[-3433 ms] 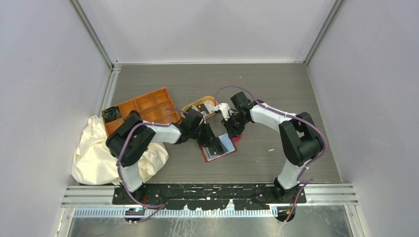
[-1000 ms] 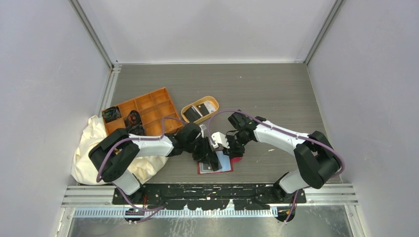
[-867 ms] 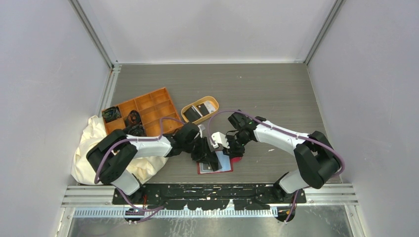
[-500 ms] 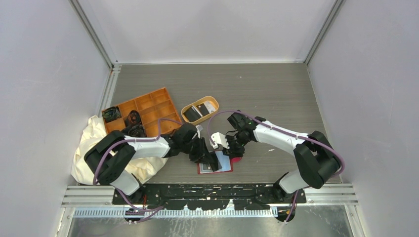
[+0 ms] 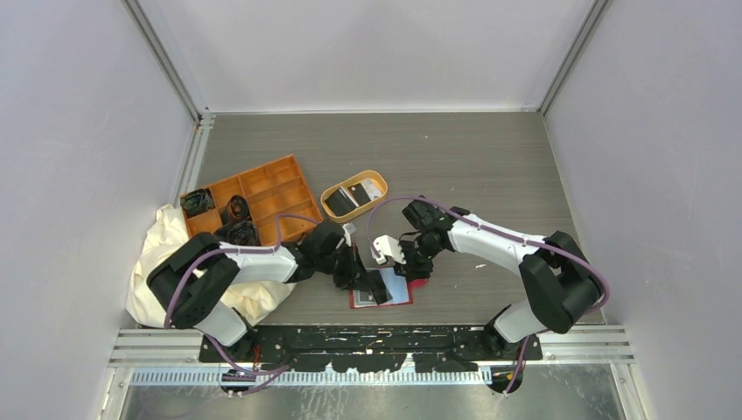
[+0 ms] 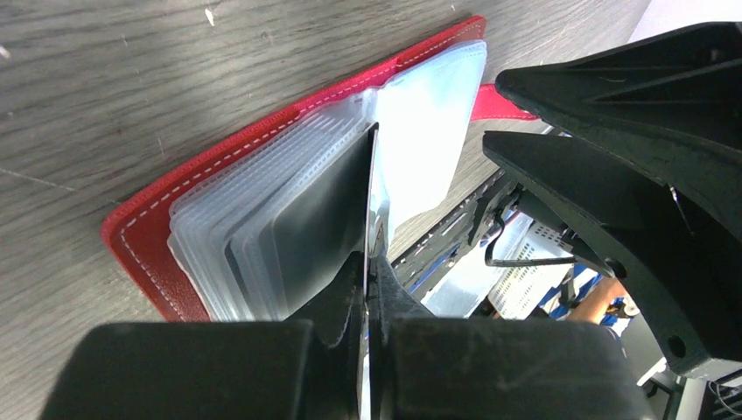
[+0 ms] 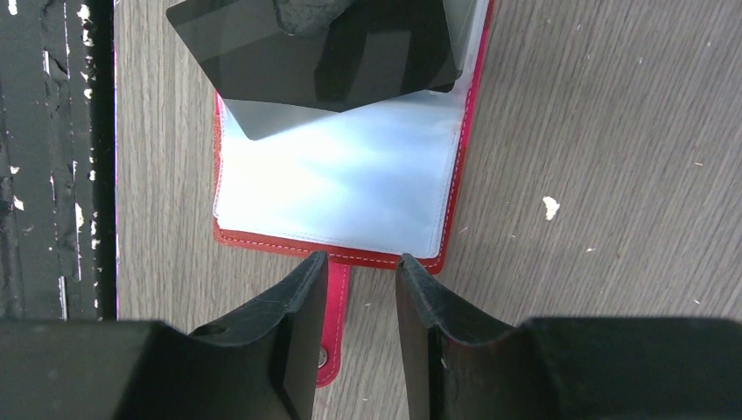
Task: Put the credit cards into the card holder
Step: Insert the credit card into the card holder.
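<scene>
1. The card holder (image 5: 404, 291) lies open by the near edge of the table (image 5: 490, 175), midway along.
2. The left gripper (image 6: 368, 262) pinches a dark credit card (image 6: 328, 210) over the sleeves (image 6: 424, 131).
3. The right gripper (image 7: 360, 262), jaws slightly apart, sits above the snap tab (image 7: 339, 315).

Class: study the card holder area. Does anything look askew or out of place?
Yes. The dark card held by the left tool is skewed over the open card holder, its edges not parallel with the clear sleeves beneath.

- Card holder (image 5: 398, 290) has shifted along the worktop (image 5: 490, 166) toward the arm bases.
- Left gripper (image 5: 366, 280), clamped on a dark card (image 6: 324, 210), has drawn slightly leftward.
</scene>
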